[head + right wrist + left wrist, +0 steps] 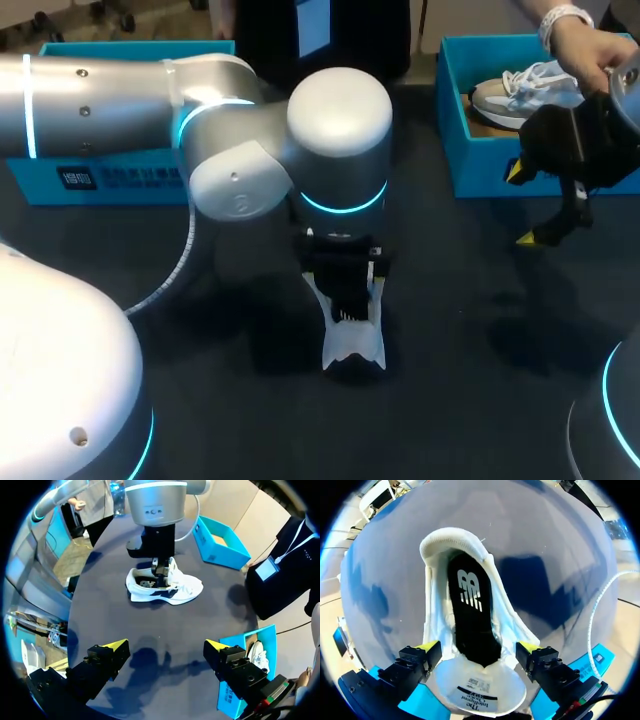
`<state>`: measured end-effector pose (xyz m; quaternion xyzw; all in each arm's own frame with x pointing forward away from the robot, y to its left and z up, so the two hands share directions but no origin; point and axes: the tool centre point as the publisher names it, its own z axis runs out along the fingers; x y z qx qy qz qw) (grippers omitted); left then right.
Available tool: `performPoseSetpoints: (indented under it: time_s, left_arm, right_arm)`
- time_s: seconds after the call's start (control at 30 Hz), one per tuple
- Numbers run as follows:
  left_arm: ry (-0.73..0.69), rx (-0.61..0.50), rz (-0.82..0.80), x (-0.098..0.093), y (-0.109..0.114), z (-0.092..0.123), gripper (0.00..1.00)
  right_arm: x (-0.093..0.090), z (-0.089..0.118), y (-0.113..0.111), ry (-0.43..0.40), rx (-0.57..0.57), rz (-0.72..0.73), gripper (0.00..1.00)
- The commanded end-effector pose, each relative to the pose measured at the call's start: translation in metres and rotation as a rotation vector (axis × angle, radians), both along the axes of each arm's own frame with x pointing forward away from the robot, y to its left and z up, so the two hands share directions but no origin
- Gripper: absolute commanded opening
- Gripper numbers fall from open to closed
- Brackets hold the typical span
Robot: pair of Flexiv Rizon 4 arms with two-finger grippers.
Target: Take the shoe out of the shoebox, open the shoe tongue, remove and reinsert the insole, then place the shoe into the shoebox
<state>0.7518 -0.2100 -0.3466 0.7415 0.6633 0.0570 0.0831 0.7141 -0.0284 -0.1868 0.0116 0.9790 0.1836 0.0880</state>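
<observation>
My left gripper (pixel 477 647) hangs spread over the white shoe (pixel 165 586), well apart from the shoebox (pixel 500 170). Its tongue label (pixel 477 698) and the insole (pixel 472 630) logo show. My right gripper (pixel 166 645), spread, hovers beside the shoebox.

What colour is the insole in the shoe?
The insole is black with a white logo; left wrist view shows it best.

2 shoes (pixel 165 587) (pixel 520 88), 2 boxes (pixel 110 180) (pixel 500 170) & no tools.
</observation>
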Motion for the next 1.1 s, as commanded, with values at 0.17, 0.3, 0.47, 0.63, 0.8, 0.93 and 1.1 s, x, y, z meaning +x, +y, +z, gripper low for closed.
performPoseSetpoints:
  time_s: [0.17,0.3,0.47,0.63,0.8,0.93,1.1]
  left_arm:
    - [0.007,-0.016,-0.025,0.010,0.001,0.021,1.00]
    - [-0.011,-0.025,-0.014,0.021,0.004,0.030,1.00]
    - [-0.029,-0.035,-0.018,0.038,0.006,0.043,1.00]
    - [-0.013,-0.040,-0.010,0.054,0.001,0.048,0.99]
    - [-0.023,-0.034,-0.013,0.057,-0.004,0.049,0.41]
    - [-0.017,-0.039,-0.027,0.053,-0.005,0.048,0.45]
    - [-0.007,-0.039,-0.027,0.046,-0.003,0.042,0.41]
  right_arm:
    - [0.000,-0.001,0.000,0.000,-0.001,-0.001,1.00]
    - [0.000,-0.001,0.000,0.000,-0.001,-0.001,1.00]
    - [0.000,-0.001,0.000,0.000,-0.001,-0.001,1.00]
    - [0.000,-0.001,0.000,0.000,-0.001,-0.001,1.00]
    - [0.000,-0.001,0.000,0.000,-0.001,-0.001,1.00]
    - [0.000,-0.001,0.000,0.000,-0.001,-0.001,1.00]
    - [0.000,-0.001,0.000,0.000,-0.001,-0.001,1.00]
